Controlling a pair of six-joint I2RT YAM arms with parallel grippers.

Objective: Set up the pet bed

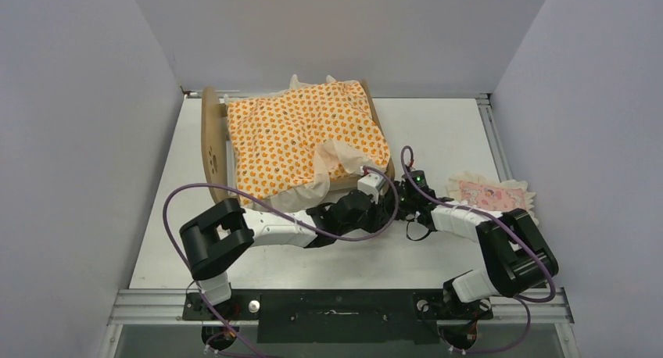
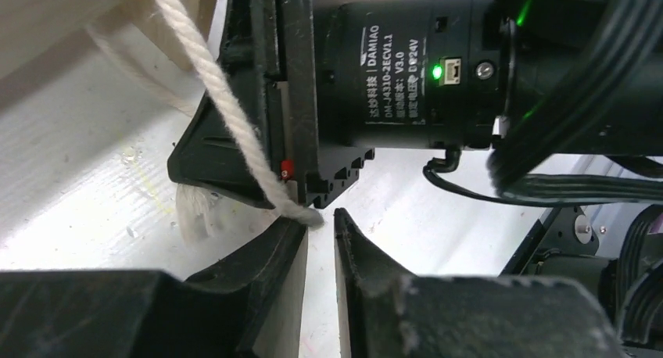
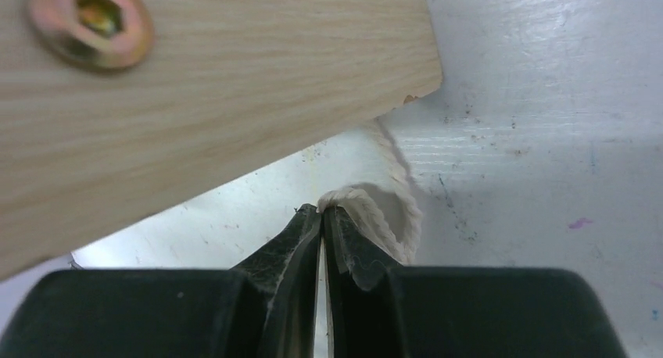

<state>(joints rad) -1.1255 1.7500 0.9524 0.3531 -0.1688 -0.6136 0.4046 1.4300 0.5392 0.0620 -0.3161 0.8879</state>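
The pet bed (image 1: 211, 143) stands at the back of the table, its plywood headboard on the left, with the orange-patterned mattress (image 1: 305, 139) lying on it. Both grippers meet at the bed's near right corner. In the right wrist view my right gripper (image 3: 322, 209) is shut on a white cord (image 3: 391, 217) just below the bed's wooden panel (image 3: 195, 84). The left wrist view shows my left gripper (image 2: 320, 220) slightly open, the cord (image 2: 227, 108) resting at one fingertip and nothing between the jaws. From above, the left gripper (image 1: 383, 195) sits beside the right gripper (image 1: 400, 192).
A small pink frilled pillow (image 1: 491, 194) lies on the table at the right, beside the right arm. A brass bolt (image 3: 90, 22) sits in the wooden panel. The right arm's black motor housing (image 2: 391, 61) hangs close over the left gripper. Grey walls enclose the table.
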